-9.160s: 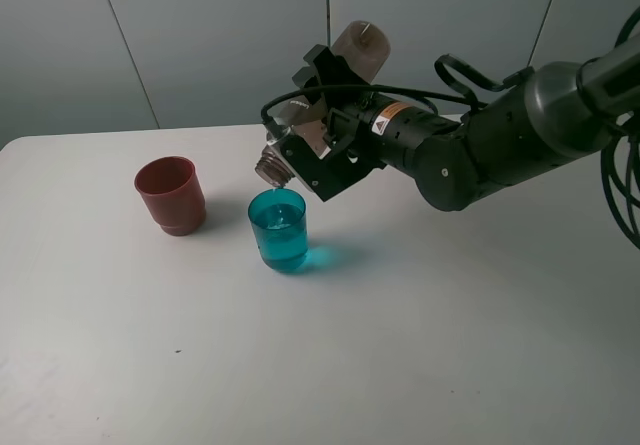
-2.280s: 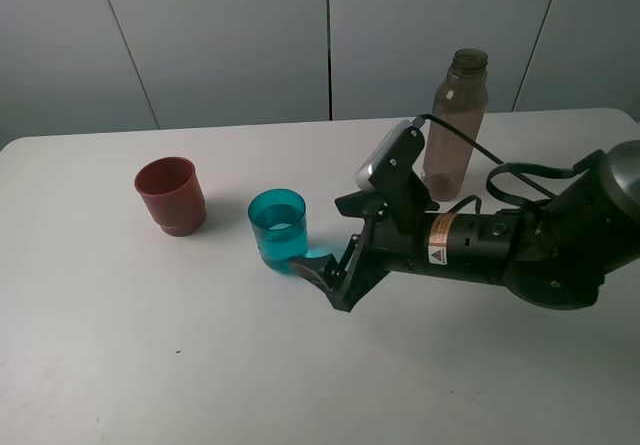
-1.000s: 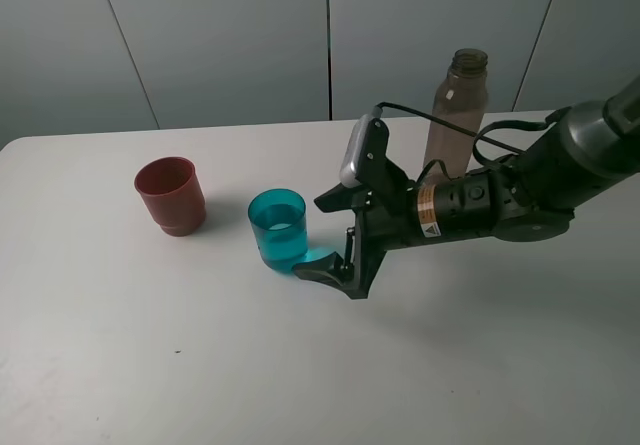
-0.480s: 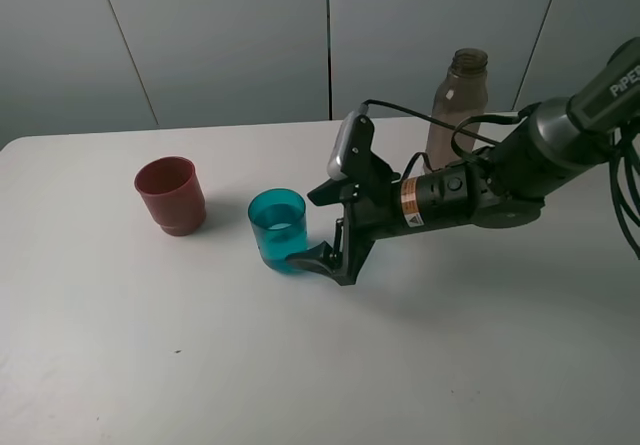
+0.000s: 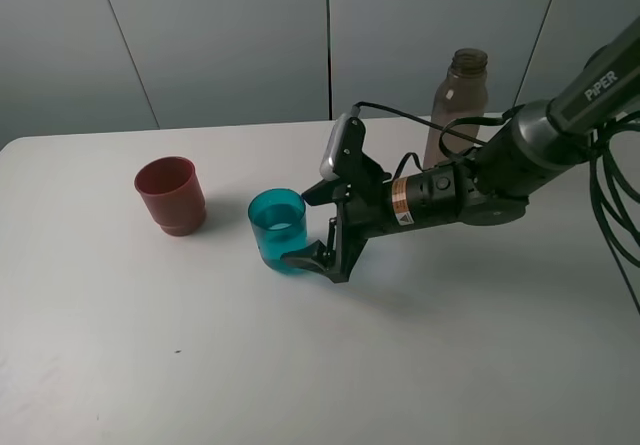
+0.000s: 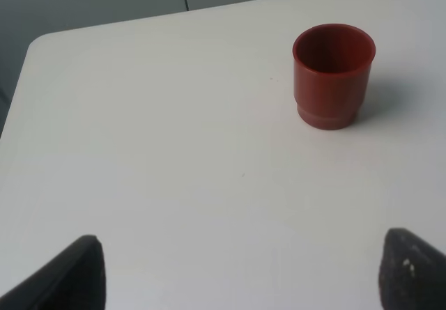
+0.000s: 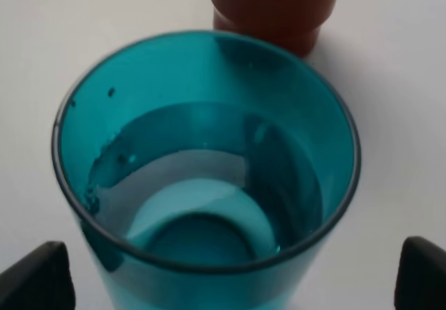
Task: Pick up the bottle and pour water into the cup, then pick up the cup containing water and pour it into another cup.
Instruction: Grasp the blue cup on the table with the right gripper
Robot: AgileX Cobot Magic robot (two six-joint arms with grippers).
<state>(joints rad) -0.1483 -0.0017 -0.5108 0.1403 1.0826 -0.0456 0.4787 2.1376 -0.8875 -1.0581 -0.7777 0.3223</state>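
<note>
The teal cup [image 5: 277, 227] stands mid-table with water in it. My right gripper [image 5: 301, 229] is open, lying low, with one finger on each side of the cup's right flank; I cannot tell if they touch it. In the right wrist view the cup [image 7: 205, 177] fills the frame between the two fingertips [image 7: 35, 275]. The red-brown cup [image 5: 171, 195] stands upright and apart to its left, and also shows in the right wrist view [image 7: 275, 3]. The bottle [image 5: 458, 115] stands upright at the back right, uncapped. My left gripper [image 6: 240, 275] is open, well short of the red-brown cup [image 6: 333, 73].
The white table [image 5: 200, 345] carries only these things. Its left edge and rounded corner [image 6: 31, 52] show in the left wrist view. Grey wall panels stand behind. My right arm's cables [image 5: 615, 195] hang at the far right.
The right gripper has come down to the teal cup, and its open fingers now flank it. Before that the bottle was poured over the teal cup and set down at the back right.
</note>
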